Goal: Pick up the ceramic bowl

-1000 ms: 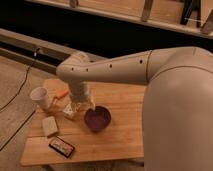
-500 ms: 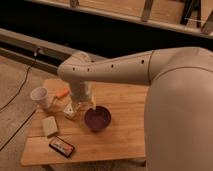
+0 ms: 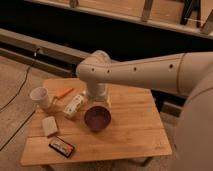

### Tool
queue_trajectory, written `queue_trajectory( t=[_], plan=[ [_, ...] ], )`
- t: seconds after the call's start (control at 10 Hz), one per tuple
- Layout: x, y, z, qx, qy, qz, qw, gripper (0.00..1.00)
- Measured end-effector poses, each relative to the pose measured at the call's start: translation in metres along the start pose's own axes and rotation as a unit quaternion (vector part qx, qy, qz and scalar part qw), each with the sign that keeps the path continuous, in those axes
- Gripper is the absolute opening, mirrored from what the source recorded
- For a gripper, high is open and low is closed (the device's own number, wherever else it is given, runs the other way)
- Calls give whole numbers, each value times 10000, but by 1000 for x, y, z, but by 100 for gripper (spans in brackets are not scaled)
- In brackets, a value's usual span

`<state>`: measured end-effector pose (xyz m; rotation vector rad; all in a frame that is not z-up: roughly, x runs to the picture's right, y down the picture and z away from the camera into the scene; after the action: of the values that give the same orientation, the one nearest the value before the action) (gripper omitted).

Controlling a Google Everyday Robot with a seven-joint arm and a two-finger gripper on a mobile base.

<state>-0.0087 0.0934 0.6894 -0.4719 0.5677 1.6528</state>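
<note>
The ceramic bowl [image 3: 97,119] is dark purple-maroon, round and glossy, and sits near the middle of the wooden table [image 3: 135,130]. It looks slightly tilted toward the camera. My gripper [image 3: 98,103] comes down from the thick white arm [image 3: 150,72] and is above the bowl's far rim, well clear of it. The wrist hides most of the gripper.
A white paper cup [image 3: 40,96] stands at the table's left. An orange object [image 3: 63,92] and a lying white packet [image 3: 74,105] are left of the bowl. A beige block [image 3: 49,125] and a dark snack bar [image 3: 62,146] lie front left. A cable [image 3: 17,95] runs on the floor.
A clear change. The arm and gripper have moved right, to behind the bowl, and the bowl stays in about the same place.
</note>
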Motion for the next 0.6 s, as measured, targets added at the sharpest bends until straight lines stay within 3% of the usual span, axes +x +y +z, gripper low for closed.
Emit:
queue_trajectory(
  t=[0.3,0.6],
  plan=[
    [6,-25,13,-118,-13,250,9996,65],
    [-5,-20,33,-271,-210,4,9994,65]
  ],
)
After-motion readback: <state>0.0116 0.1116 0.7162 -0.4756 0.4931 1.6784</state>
